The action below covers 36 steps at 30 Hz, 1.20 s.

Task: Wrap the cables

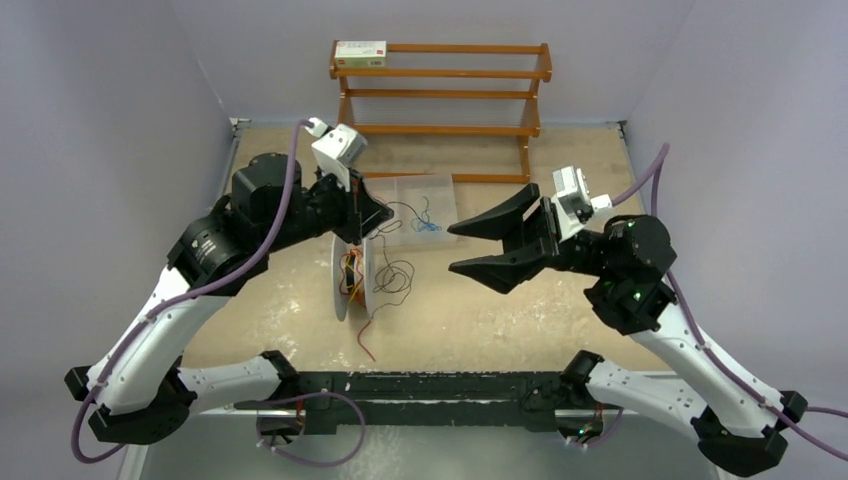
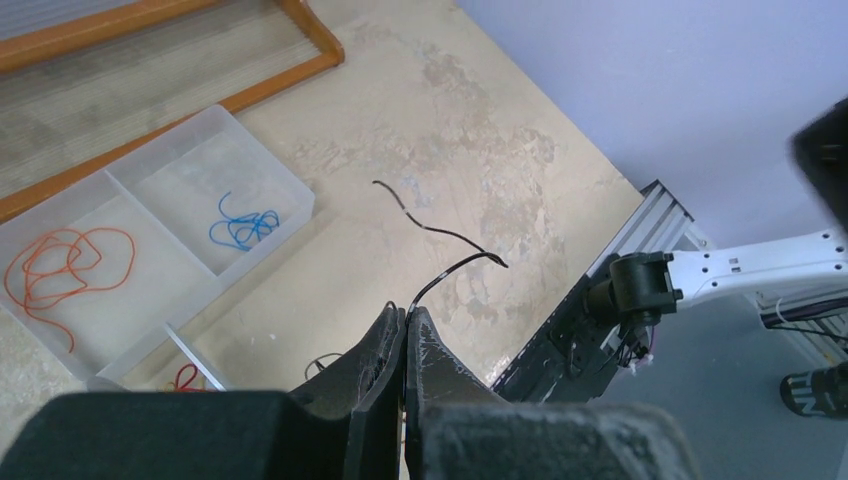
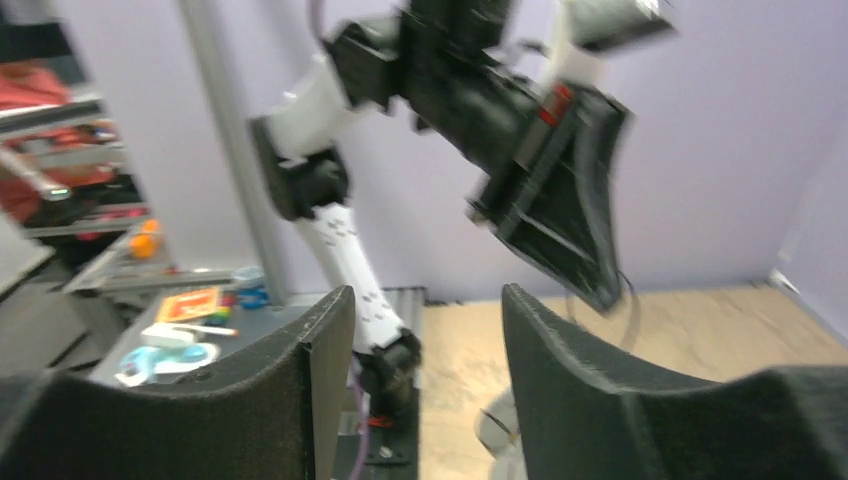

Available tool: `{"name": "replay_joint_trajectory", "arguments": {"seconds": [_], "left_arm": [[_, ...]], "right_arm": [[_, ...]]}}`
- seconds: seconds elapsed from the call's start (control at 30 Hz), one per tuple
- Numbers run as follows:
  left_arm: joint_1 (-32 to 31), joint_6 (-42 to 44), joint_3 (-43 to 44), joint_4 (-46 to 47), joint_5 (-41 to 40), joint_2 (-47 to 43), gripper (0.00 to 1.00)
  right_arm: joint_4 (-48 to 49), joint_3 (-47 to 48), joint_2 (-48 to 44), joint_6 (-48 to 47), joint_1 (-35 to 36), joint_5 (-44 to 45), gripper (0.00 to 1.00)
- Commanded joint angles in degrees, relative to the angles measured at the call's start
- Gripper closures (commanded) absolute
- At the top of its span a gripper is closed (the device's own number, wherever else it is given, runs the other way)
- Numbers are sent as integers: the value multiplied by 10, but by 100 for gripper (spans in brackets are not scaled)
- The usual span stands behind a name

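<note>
Two arms (image 1: 200, 300) (image 1: 660, 310), one spool (image 1: 343, 290), one tray (image 1: 445, 190), one rack (image 1: 440, 95), at least four cables (image 2: 430, 230)

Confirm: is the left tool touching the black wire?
Touching. Left wrist view: the left tool is shut on the black wire, which emerges between its tips.

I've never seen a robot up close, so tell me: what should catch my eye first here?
Mid-table, the left gripper pinches a hair-thin black wire beside a grey-white spool standing on edge, while the right gripper hangs wide open facing it. Behind them a clear tray holds loose orange wires and blue wires.
</note>
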Motion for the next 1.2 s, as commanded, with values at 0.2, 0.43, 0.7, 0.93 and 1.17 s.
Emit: {"name": "replay_joint_trajectory", "arguments": {"seconds": [0.2, 0.43, 0.7, 0.93, 1.17], "left_arm": [[-1, -39, 53, 42, 35, -28, 100], [-1, -26, 74, 32, 77, -25, 100], [-1, -26, 70, 36, 89, -21, 100], [-1, -30, 59, 49, 102, -22, 100], [-1, -32, 52, 55, 103, -23, 100]], "right_arm": [[-108, -131, -51, -93, 1, 162, 24], [-85, -146, -9, -78, 1, 196, 25], [-64, -123, 36, -68, 1, 184, 29], [-21, -118, 88, -45, 1, 106, 35], [3, -116, 108, -31, 1, 69, 58]]}}
